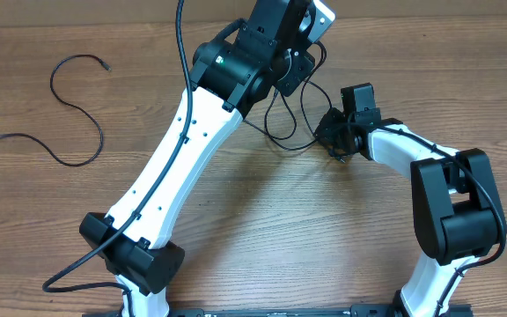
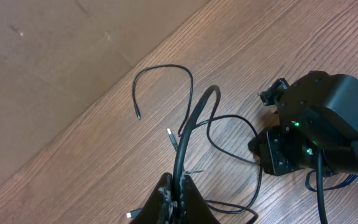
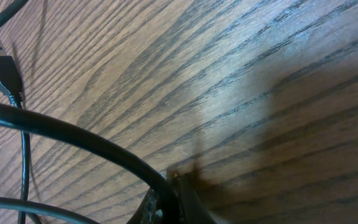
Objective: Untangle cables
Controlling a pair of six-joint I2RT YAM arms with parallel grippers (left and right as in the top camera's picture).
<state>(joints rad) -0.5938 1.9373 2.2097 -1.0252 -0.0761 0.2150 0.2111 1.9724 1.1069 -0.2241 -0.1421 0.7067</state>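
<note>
Your left arm [image 1: 179,154] stretches long and diagonal over the wood-grain table [image 1: 262,229], and its left gripper [image 2: 178,194] is pinched tight on a smooth black cable [image 2: 188,124]. Your right arm [image 1: 451,207] folds at the elbow, with the right gripper [image 3: 165,193] clamped on a cord [image 3: 73,134]. The tangled cables [image 1: 282,123] loop between both grippers. A loose cable [image 1: 73,106] curls well apart, at the left.

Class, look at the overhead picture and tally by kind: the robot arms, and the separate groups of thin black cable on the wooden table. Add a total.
White-and-black robot arms: 2 (left arm, right arm)
Thin black cable lying alone at the left: 1
Looped bunch of thin black cables near the centre, strands too tangled to count: 1
Total: 4
</note>
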